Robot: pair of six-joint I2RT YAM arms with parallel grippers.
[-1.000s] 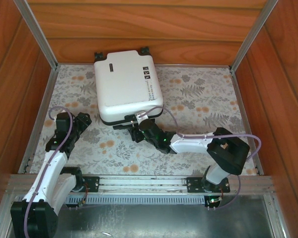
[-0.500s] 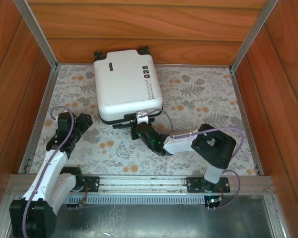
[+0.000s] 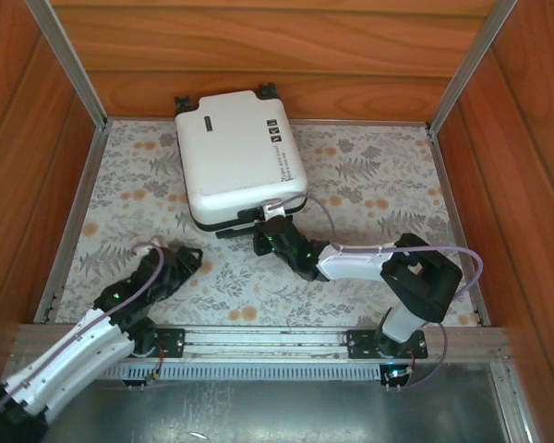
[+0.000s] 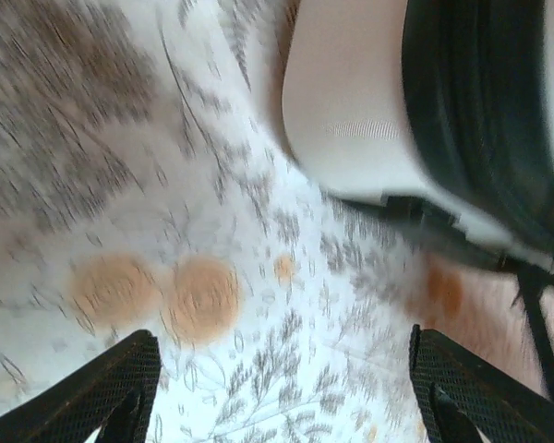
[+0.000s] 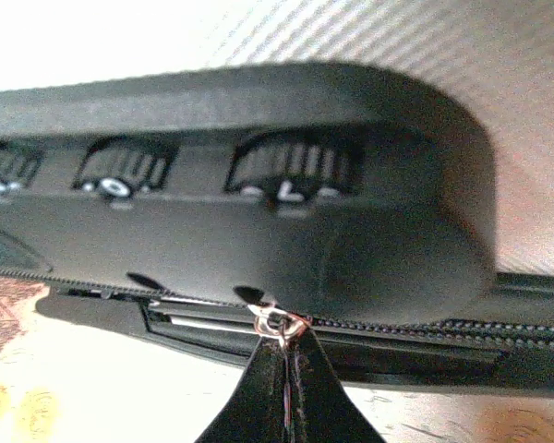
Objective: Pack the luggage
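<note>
Left gripper (image 3: pixel 186 257), nearest, low by cloth (image 3: pixel 369 175), short of luggage (image 3: pixel 238 157): fingers spread, empty; best kept ready to steady the shell's near left corner against sliding. Right gripper (image 5: pixel 280 345), at luggage's near edge: clenched on small metal pull (image 5: pixel 275 321), just under lock (image 5: pixel 258 240). Step judged: drawing the zip (image 5: pixel 508 328) along the seam; direction not to be told. To do well: draw along the line of teeth, not outward from shell; keep wrist low and follow the rounded corner in a smooth arc; hold the pinch firm, the ring being thin and apt to slip; go slowly enough to avoid dragging the whole case over cloth. Materials, near to far. Cloth: flat, pale, printed with grey ferns and orange blooms, probably little grip. Fingers (image 4: pixel 106 392): black, cross-hatched pads, tapered. Pull: thin bright wire ring. Zip: fine black teeth in a straight row. Lock: matt black moulded housing, rounded end, ribbed dials (image 5: pixel 291 171) with white marks. Luggage: closed, flat on cloth at far centre-left, far end near wall (image 3: pixel 277 55); white hard shell, smooth, rounded corners, black seam band, black wheels (image 3: pixel 270 91) at far end, small black marks on top. Wall: reddish wood planks.
</note>
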